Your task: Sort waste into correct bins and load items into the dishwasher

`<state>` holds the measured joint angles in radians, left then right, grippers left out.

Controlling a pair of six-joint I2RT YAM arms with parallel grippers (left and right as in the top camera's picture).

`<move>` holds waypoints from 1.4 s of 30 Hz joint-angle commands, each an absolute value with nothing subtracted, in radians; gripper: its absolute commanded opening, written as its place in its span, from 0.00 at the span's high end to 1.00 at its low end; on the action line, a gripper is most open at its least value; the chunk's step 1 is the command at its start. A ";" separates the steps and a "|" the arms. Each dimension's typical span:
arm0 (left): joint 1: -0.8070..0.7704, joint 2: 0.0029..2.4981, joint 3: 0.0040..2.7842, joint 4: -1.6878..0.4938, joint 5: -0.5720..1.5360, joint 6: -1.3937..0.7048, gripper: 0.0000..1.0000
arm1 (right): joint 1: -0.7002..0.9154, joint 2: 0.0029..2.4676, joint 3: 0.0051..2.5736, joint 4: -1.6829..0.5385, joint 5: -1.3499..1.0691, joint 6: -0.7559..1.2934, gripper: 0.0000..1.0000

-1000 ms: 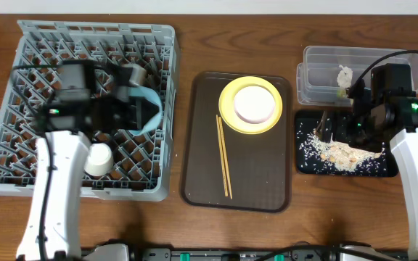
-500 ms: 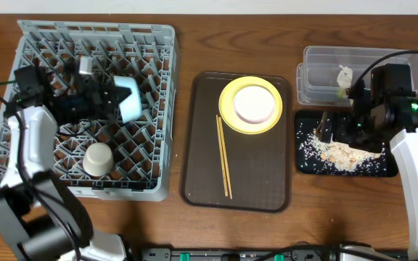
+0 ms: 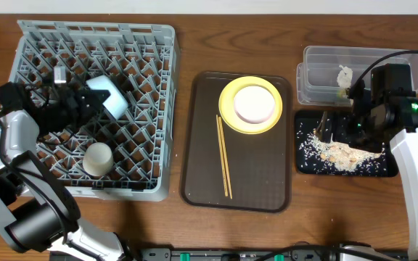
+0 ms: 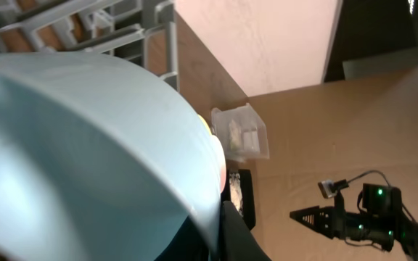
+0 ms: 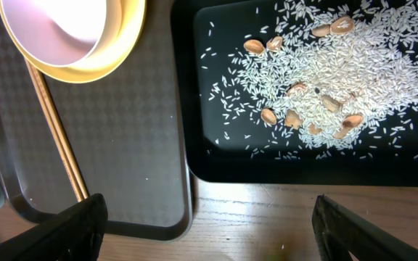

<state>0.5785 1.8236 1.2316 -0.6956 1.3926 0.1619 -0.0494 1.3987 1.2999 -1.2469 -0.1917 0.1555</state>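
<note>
My left gripper (image 3: 87, 102) is shut on the rim of the light blue bowl (image 3: 109, 93) and holds it tilted over the grey dish rack (image 3: 158, 109). The bowl (image 4: 85, 159) fills the left half of the left wrist view, with one black finger (image 4: 231, 232) on its edge. A small white cup (image 3: 98, 157) stands in the rack. The yellow plate (image 3: 227, 109) holds the cream-white bowl (image 3: 255, 104); the chopsticks (image 3: 224, 156) lie beside it. My right gripper (image 5: 209, 225) is open and empty above the near-left corner of the black tray (image 5: 216, 163) of rice scraps (image 5: 325, 80). I cannot make out the wrapper.
The plate, bowl and chopsticks rest on a brown serving tray (image 3: 202, 181) in the middle. The clear tub (image 3: 318, 69) at the back right holds a white tissue (image 3: 345, 74). The black tray (image 3: 303, 163) lies in front of it. Bare wood shows along the front edge.
My left gripper has swung left over the rack with the blue bowl, which has turned and moved left. The right arm has not moved.
</note>
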 commanded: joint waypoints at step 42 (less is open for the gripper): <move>-0.144 1.359 1.249 -0.669 0.271 -0.055 0.09 | -0.087 1.391 1.312 -1.254 -0.049 0.229 0.01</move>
